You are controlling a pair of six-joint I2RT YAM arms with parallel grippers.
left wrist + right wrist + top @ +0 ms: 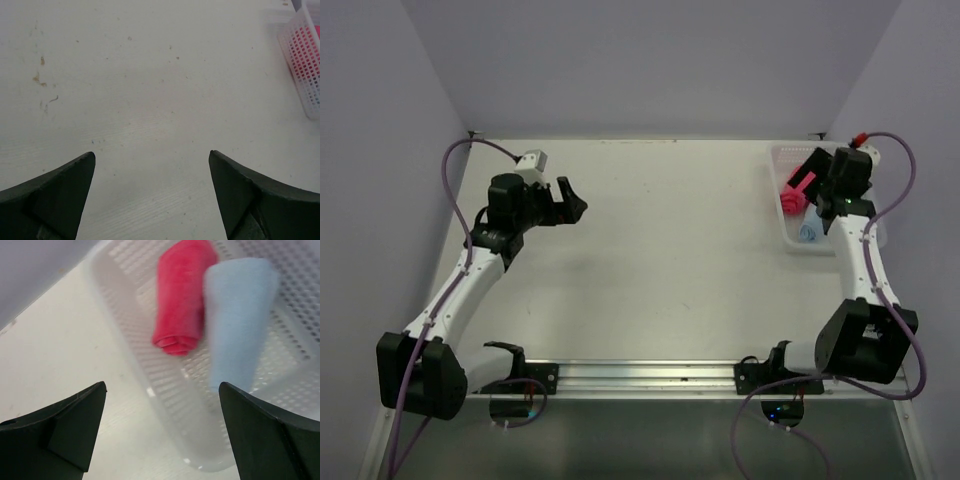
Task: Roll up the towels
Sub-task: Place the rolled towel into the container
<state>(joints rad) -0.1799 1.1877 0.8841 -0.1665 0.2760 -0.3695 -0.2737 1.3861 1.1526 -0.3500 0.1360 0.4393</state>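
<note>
Both towels lie rolled up side by side inside the white mesh basket [165, 405]. In the right wrist view the red-pink towel [182, 295] is on the left and the light blue towel [237, 315] on the right, touching it. My right gripper [162, 390] hovers open above the basket's left side, toward the back, holding nothing. From above, the red-pink towel [792, 200] and a bit of the blue towel [807, 233] show beside the right gripper [810, 185]. My left gripper [570, 200] is open over bare table at the far left, its fingers [60, 190] wide apart.
The basket [782, 158] stands at the table's back right corner, close to the right wall. The left wrist view catches its mesh corner [305, 75] at the upper right, with pink showing through. Small brown specks [40, 75] mark the table.
</note>
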